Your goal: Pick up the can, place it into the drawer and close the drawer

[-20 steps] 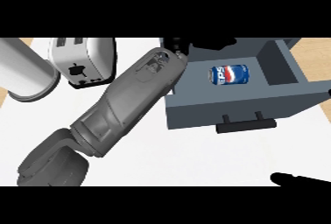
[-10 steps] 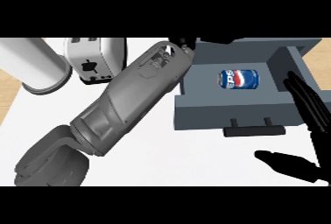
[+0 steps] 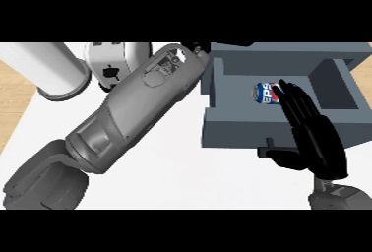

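A blue Pepsi can (image 3: 264, 92) lies on its side inside the open grey drawer (image 3: 232, 129), toward the drawer's middle. My right hand (image 3: 317, 138) is open, its straight fingers pointing up across the drawer's front wall, with the tips hiding the can's right part. Its thumb covers part of the small dark drawer handle (image 3: 267, 143). My left forearm (image 3: 131, 113) runs diagonally from the lower left to the drawer's upper left corner. Only a dark sliver of the left hand (image 3: 197, 47) shows there, at the picture's top.
A white toaster (image 3: 109, 63) stands left of the drawer, behind the left forearm. A large white cylinder (image 3: 49, 69) lies further left. The white counter (image 3: 196, 177) meets a wooden strip (image 3: 16, 98) along its left side.
My right hand has risen from the lower right corner and now stands over the drawer's front. The can stays in the drawer; the left forearm holds its place.
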### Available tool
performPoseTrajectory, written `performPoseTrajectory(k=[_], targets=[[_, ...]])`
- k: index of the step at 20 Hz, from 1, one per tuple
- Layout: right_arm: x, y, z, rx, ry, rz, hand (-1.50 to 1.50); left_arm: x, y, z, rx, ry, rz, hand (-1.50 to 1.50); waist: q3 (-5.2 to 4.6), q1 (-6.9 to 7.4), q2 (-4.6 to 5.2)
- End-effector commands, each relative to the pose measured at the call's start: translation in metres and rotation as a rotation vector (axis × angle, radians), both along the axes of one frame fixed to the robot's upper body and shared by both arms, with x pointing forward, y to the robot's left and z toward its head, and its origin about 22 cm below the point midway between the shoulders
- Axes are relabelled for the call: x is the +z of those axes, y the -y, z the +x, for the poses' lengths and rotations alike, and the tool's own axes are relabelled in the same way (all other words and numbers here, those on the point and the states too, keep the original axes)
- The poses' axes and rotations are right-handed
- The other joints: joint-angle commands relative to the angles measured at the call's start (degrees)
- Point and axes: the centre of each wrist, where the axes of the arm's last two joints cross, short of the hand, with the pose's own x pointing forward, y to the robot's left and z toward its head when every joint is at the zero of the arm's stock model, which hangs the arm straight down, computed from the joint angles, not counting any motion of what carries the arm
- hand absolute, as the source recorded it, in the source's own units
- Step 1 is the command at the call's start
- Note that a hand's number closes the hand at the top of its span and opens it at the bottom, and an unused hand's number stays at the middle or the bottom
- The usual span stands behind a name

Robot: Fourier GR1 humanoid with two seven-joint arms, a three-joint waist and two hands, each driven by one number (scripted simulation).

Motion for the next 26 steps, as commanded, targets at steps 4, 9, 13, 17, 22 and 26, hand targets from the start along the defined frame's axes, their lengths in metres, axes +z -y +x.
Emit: performPoseTrajectory(k=[4, 9, 13, 17, 22, 26], targets=[[-0.045, -0.010, 0.032, -0.056, 0.017, 0.008, -1.50, 0.005, -0.032, 0.000, 0.014, -0.017, 0.009, -1.50, 0.01, 0.84, -0.25], [-0.054, 0.010, 0.056, -0.099, 0.000, -0.004, -1.50, 0.027, -0.048, -0.002, 0.030, -0.005, -0.006, -1.50, 0.02, 1.15, -0.16], [-0.065, 0.002, 0.075, -0.125, 0.019, -0.054, -1.50, 0.025, -0.059, -0.008, 0.005, -0.033, -0.001, -1.50, 0.04, 2.06, 0.00], [-0.081, 0.017, 0.081, -0.163, 0.025, -0.111, -1.50, 0.022, -0.079, -0.009, 0.013, -0.029, 0.017, -1.50, 0.07, 2.76, 0.22], [-0.078, -0.007, 0.103, -0.178, 0.090, -0.137, -1.50, 0.018, -0.086, -0.023, 0.001, -0.050, 0.013, -1.50, 0.07, 3.36, 0.13], [-0.068, -0.015, 0.124, -0.206, 0.139, -0.084, -1.50, 0.006, -0.105, -0.023, 0.006, -0.053, 0.023, -1.50, 0.08, 3.06, 0.54]])
